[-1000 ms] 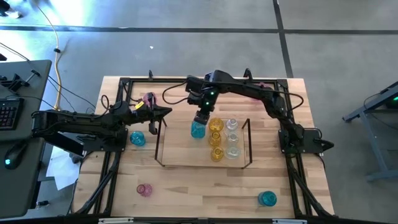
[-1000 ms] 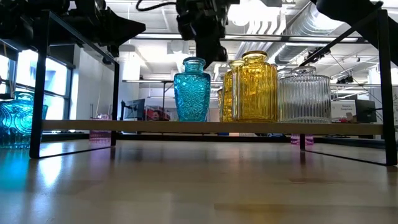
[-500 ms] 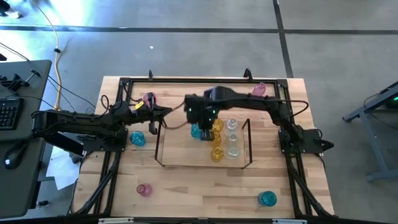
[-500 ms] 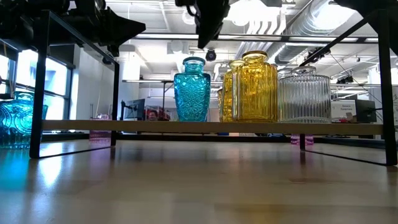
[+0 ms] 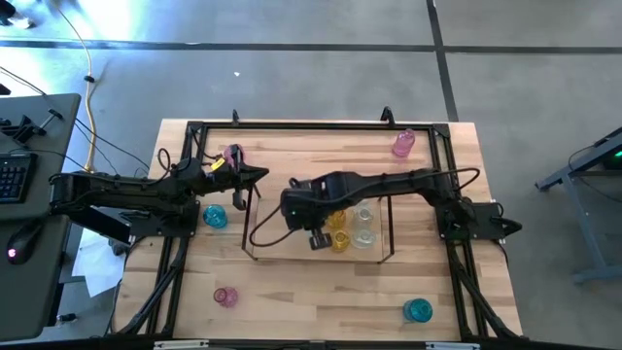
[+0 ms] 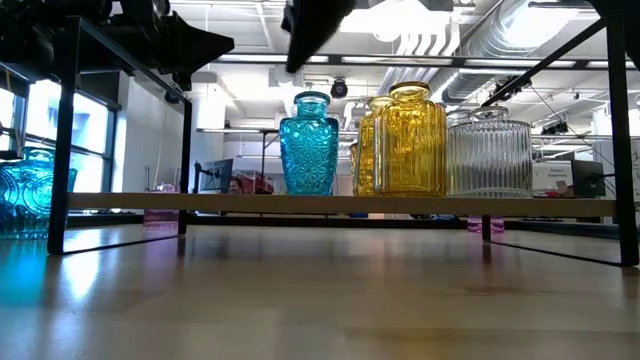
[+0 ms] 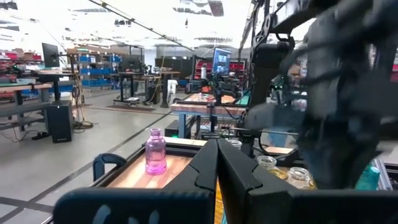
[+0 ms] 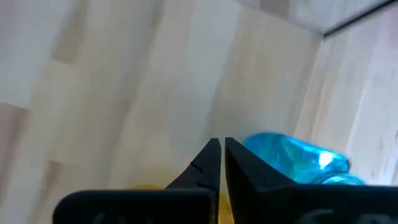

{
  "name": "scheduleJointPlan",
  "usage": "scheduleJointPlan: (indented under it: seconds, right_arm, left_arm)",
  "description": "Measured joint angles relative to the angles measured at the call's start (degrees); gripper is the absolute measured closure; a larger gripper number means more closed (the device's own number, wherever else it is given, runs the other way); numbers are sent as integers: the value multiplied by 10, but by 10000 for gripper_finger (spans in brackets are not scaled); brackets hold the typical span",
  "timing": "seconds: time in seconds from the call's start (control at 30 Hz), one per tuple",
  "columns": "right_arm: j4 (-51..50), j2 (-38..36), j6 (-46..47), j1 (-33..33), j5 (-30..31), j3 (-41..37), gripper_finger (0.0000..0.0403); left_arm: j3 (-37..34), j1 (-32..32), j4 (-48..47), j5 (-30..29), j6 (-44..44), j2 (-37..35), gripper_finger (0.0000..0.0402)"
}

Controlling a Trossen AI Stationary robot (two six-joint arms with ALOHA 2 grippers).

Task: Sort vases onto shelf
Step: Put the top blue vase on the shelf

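The shelf point(image 6: 340, 203) stands mid-table and carries a teal vase point(image 6: 309, 145), yellow vases point(image 6: 405, 140) and clear vases point(image 6: 490, 155) on their bases. My right gripper point(image 8: 222, 144) hangs shut above the shelf's left part point(image 5: 289, 207), up and left of the teal vase point(image 8: 292, 158), touching nothing. My left gripper point(image 7: 217, 146) waits shut at the shelf's far left corner point(image 5: 260, 175). Loose vases stand on the table: pink point(image 5: 403, 143), pink point(image 5: 233, 156), teal point(image 5: 215, 216), pink point(image 5: 225, 297) and teal point(image 5: 418, 310).
A black metal frame point(image 5: 292, 124) borders the table, and its posts point(image 6: 66, 130) stand on both sides. The right arm point(image 5: 408, 180) reaches across the shelf's far side. Bare wood lies in front of the shelf point(image 5: 321, 292).
My right gripper has moved toward the table's left and near edges, and its fingers have shut. The teal vase stays upright on the shelf.
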Motion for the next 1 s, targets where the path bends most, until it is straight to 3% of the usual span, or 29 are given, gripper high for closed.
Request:
scheduleJointPlan:
  seconds: [0.23, 0.4, 1.0]
  right_arm:
    - [50, 2, -2, 0, 28, -77, 402]
    - [64, 1, 3, 1, 89, -102, 403]
    - [68, 1, 62, -13, 139, -102, 403]
  left_arm:
    - [0, 0, -1, -1, 2, 0, 401]
    - [0, 0, -1, -1, 2, 0, 402]
    - [0, 0, -1, -2, 1, 0, 402]
